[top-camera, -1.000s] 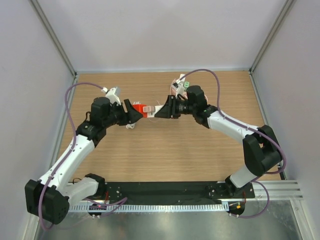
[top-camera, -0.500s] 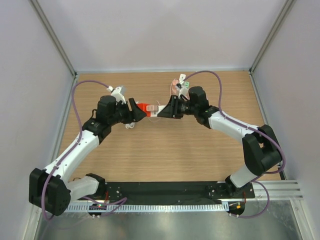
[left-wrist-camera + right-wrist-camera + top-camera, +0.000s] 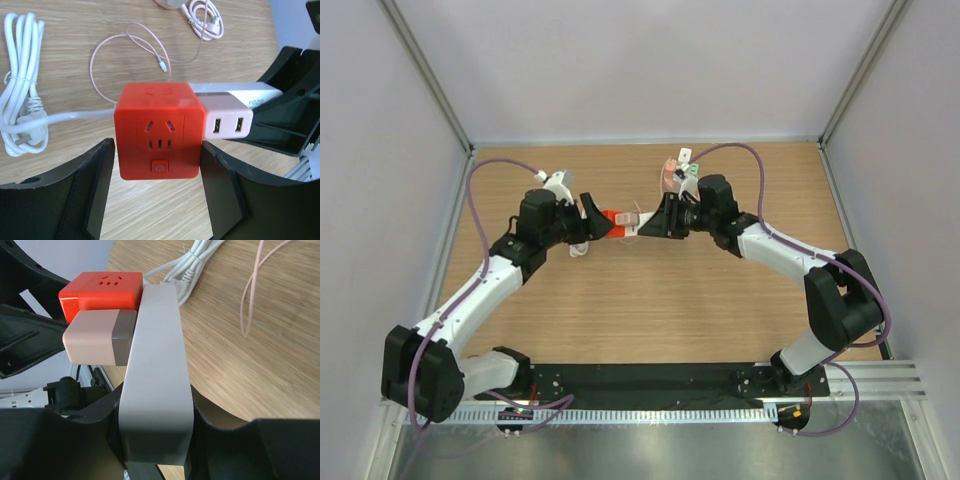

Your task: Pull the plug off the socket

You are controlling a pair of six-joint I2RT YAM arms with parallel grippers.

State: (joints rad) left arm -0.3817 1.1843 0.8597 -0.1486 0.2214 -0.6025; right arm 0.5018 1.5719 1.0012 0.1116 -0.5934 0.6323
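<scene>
Socket (image 3: 155,365) looks a stiff, smooth, light white bar, clamped by its flat sides in the right jaws. Left jaws flank the red cube (image 3: 159,132), and whether they squeeze it cannot be told.

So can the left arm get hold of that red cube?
Probably yes: the fingers of the left gripper flank the red cube with nothing between, though whether they touch it is unclear. The right gripper holds the white socket.
</scene>
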